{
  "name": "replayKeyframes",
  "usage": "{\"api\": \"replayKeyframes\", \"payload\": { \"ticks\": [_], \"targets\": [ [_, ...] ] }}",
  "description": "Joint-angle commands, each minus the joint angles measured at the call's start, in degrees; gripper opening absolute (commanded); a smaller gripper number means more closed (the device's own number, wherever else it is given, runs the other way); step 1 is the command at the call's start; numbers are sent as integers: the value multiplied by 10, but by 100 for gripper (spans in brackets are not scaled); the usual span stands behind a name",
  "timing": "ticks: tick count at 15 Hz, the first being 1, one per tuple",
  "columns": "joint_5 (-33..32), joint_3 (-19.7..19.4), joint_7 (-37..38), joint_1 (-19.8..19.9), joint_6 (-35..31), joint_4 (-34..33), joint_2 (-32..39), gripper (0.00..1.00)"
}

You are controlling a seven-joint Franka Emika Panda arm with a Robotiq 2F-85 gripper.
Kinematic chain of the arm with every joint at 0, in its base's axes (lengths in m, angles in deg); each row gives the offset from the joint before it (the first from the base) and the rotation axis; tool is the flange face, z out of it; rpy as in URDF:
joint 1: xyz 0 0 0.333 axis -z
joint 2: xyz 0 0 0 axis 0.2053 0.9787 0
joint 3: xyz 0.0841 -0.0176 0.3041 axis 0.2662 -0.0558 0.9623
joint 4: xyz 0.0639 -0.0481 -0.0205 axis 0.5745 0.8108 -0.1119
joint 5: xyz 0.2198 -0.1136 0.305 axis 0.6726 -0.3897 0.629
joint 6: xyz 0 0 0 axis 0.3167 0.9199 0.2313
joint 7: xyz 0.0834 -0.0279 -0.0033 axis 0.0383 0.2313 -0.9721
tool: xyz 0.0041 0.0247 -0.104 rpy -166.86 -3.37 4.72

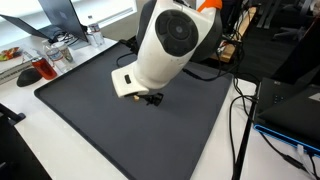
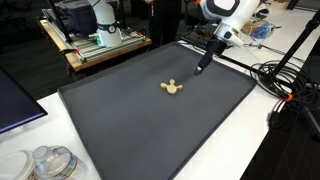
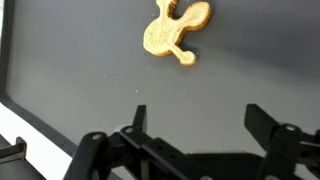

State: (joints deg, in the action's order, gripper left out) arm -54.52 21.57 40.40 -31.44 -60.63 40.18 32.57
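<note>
The fingers stand wide apart and hold nothing. The wrist view shows only bare dark mat between them, and their bases are cut off by the bottom edge. In an exterior view they hang just above the mat, tilted, near its far right side. In an exterior view the arm's big white body covers nearly all of them, and only a dark scrap shows below a cream block.

The yellow toy lies flat on the mat, ahead of the fingers and apart from them. Its top is cut off by the edge of the wrist view, and what it depicts is hard to make out. In an exterior view it sits near the middle of the mat, left of and nearer than the fingers. From the view that the arm fills, it is hidden but for a small bit.

The mat covers most of the white bench. At the near left corner stand clear tubs, their contents too blurred to tell. A red and yellow packet lies at the far left and is cut by the frame. Black cables trail along the right.
</note>
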Motion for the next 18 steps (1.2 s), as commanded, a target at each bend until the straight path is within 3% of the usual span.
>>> {"api": "replayKeyframes", "payload": {
  "ticks": [1,9,14,18],
  "targets": [
    [-3,-6,85,-10,-73,136,-98,100],
    [-37,-4,216,-22,-198,345,-258,100],
    [-63,2,257,12,-328,491,-364,100],
    [-45,1,231,67,-456,615,-449,100]
  ]
}}
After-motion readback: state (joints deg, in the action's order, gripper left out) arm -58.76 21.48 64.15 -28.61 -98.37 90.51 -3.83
